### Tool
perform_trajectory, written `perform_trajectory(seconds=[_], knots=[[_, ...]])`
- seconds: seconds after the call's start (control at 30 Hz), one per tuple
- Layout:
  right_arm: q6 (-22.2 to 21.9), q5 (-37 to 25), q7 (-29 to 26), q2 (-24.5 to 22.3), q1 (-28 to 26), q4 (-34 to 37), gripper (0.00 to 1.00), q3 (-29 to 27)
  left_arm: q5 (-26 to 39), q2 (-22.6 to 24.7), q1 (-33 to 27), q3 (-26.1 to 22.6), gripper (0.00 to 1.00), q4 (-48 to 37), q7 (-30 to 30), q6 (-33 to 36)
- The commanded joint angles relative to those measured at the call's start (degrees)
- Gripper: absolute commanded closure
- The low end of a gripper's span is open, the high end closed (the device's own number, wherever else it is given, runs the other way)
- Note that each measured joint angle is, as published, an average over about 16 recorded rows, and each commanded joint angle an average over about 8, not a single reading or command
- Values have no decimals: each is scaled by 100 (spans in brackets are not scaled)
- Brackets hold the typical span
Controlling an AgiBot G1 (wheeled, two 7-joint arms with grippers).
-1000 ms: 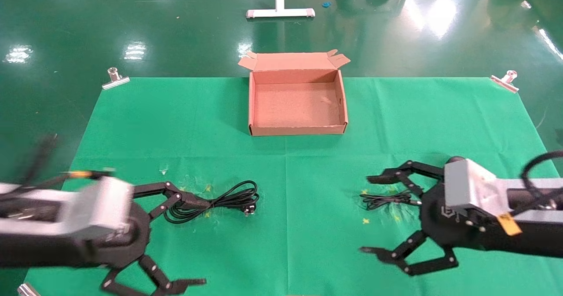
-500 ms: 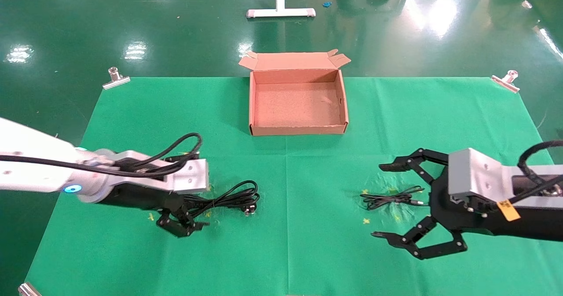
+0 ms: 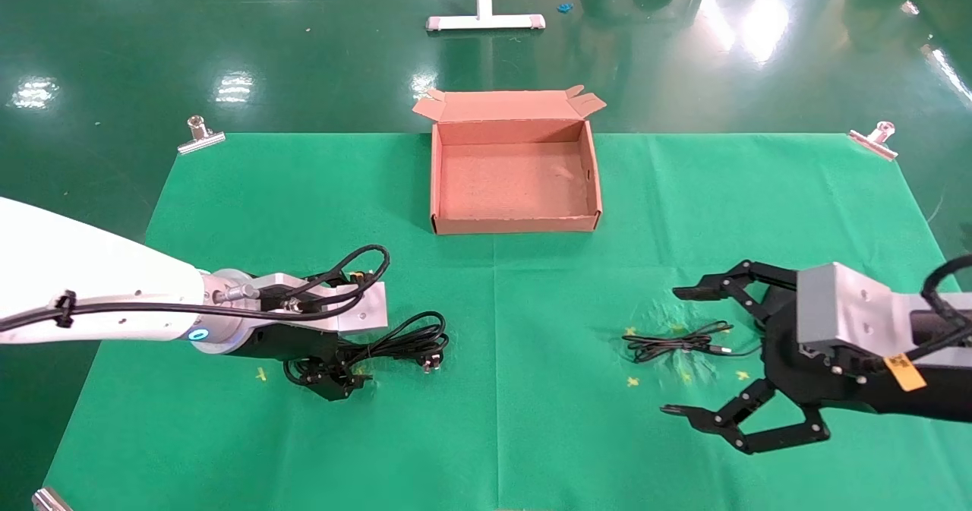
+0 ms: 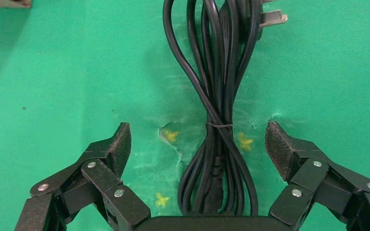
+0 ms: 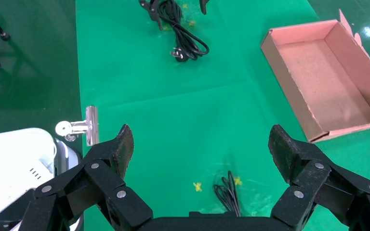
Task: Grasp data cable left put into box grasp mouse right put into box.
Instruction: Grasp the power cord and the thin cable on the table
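The data cable point(image 3: 402, 340) lies coiled on the green cloth at the left, its plug point(image 3: 431, 361) pointing right. My left gripper point(image 3: 334, 370) is open and low over the cable's near end. In the left wrist view the cable point(image 4: 220, 96) runs between the spread fingers point(image 4: 120, 144) of that gripper point(image 4: 197, 132), untouched. My right gripper point(image 3: 678, 351) is open at the right, above the mouse's thin bundled cord point(image 3: 672, 342). The mouse's body is hidden. The cord point(image 5: 229, 192) shows between my right gripper's point(image 5: 200, 137) fingers. The box point(image 3: 513, 226) stands open and empty at the back centre.
Metal clips hold the cloth at its far corners point(image 3: 200, 135) point(image 3: 873, 139), and one shows in the right wrist view point(image 5: 79, 127). A white stand base point(image 3: 484, 21) is on the floor beyond the table. Yellow marks dot the cloth near both cords.
My left arm swung in from the near left and lowered its open gripper over the data cable's near end. My right gripper drew back a little to the right, still open.
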State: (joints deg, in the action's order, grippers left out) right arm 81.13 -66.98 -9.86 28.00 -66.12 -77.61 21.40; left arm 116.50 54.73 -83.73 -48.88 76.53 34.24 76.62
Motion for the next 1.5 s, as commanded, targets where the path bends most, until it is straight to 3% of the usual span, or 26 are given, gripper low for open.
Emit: perform_trajectory(seconds=[0.03, 0.3, 0.5, 0.97, 1.37, 1.4, 1.43, 1.5], knots=[[-6, -9, 6, -19, 9, 1, 0, -3, 68, 38, 34, -22, 0, -9, 31, -51], [-49, -297, -104, -27, -15, -2, 0, 104, 184, 60, 56, -38, 0, -12, 113, -105], [-216, -1051, -417, 105, -165, 5, 0, 368, 190, 62, 49, -42, 0, -10, 126, -90], [-1033, -3039, -970, 1152, -519, 466, 0, 1044, 190, 63, 49, -42, 0, -10, 126, -90], [-1133, -3525, -1016, 1711, -766, 1366, 0, 1300, 190, 63, 49, -42, 0, -10, 126, -90], [-1133, -3534, -1020, 1726, -773, 1413, 0, 1305, 190, 63, 49, -42, 2, -10, 126, -90], [-1140, -3556, -1027, 1743, -782, 1458, 0, 1315, 190, 63, 49, -42, 11, -10, 126, -90], [-1156, -3600, -1039, 1770, -797, 1522, 0, 1332, 191, 63, 49, -42, 36, -10, 126, -91]])
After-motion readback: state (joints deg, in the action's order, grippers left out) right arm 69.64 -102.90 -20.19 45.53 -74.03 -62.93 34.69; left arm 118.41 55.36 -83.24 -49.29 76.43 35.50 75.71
